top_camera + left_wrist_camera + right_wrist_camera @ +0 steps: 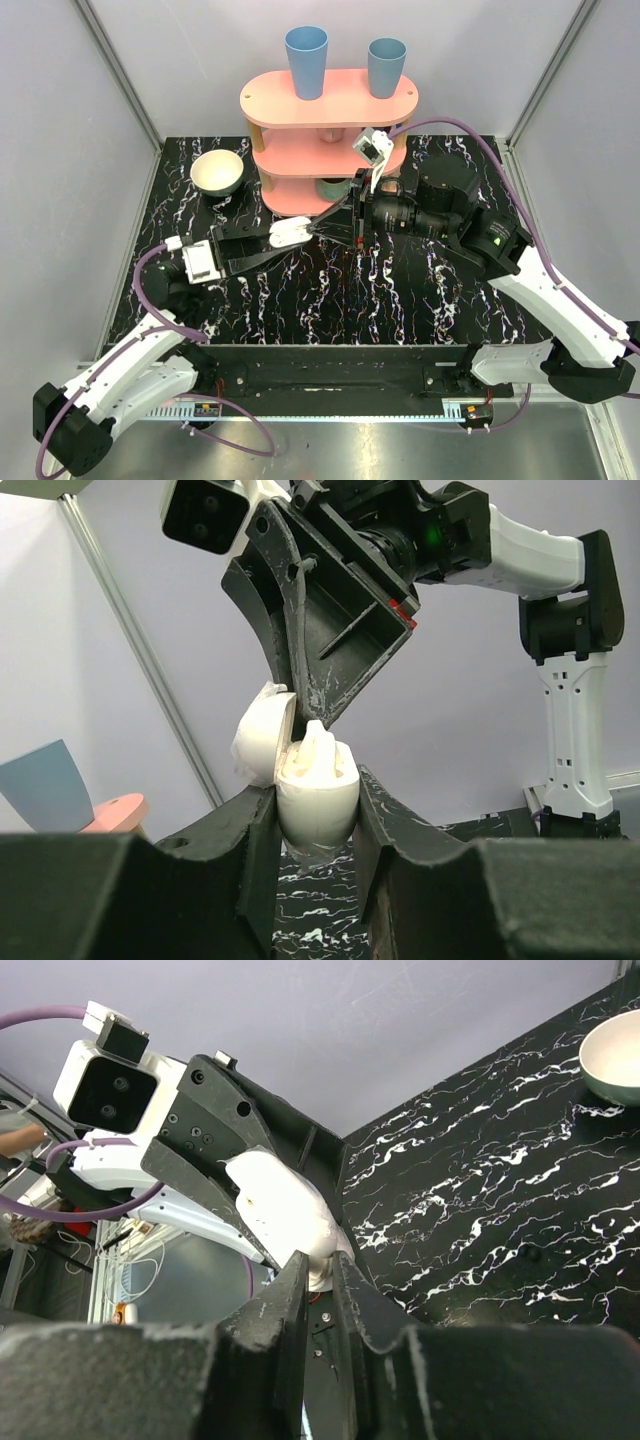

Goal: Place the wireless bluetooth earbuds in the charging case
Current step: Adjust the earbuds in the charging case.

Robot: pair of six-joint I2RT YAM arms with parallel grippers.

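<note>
The white charging case [290, 233] is held above the table's middle with its lid [262, 742] open. My left gripper [283, 238] is shut on the case body [318, 802], one finger on each side. My right gripper [318, 228] meets it from the right, its fingers [330, 630] coming down onto the case's open top. In the right wrist view, the right gripper [320, 1265] is shut on a small white earbud [322, 1272] right against the case [280, 1205]. That earbud [318, 745] stands up out of the case's opening. I cannot make out the other earbud.
A pink three-tier shelf [330, 140] stands at the back centre with two blue cups [306, 62] [386, 66] on top. A cream bowl [217, 172] sits at the back left and also shows in the right wrist view [612, 1055]. The tabletop is black marble [400, 290].
</note>
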